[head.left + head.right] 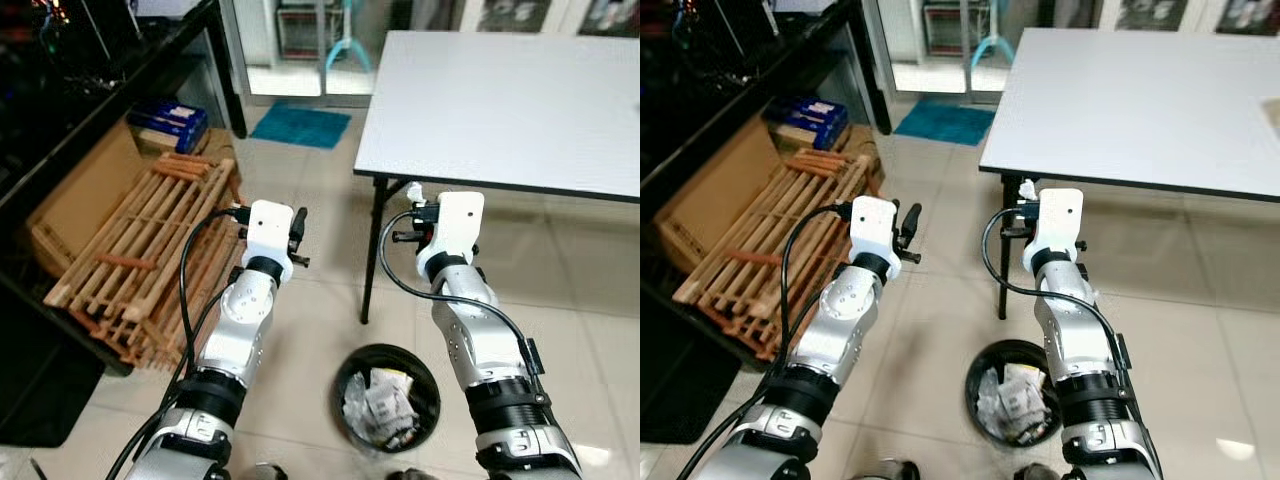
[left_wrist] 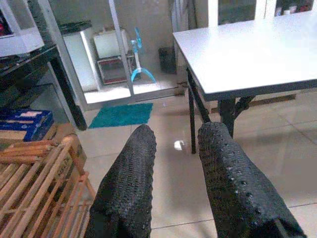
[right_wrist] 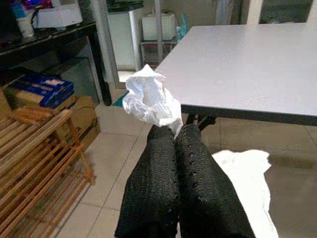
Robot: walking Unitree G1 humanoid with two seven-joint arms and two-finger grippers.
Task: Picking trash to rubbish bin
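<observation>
Tiled floor beside a white counter (image 1: 500, 100). The right gripper (image 3: 173, 134) has its fingers pinched closed on crumpled tissue (image 3: 148, 101); the left gripper (image 2: 173, 148) gapes empty. Carrying step: next, swing over the rubbish bin (image 1: 352, 372) below and release.

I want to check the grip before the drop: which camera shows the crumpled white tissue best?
The right wrist view: the crumpled tissue sits large and sharp, pinched between the right gripper fingers. In the eye views it is a small white scrap past the wrist, by the table edge.

Tiled floor (image 1: 310, 180) — white table (image 1: 500, 100); wooden rack (image 1: 150, 250)
</observation>
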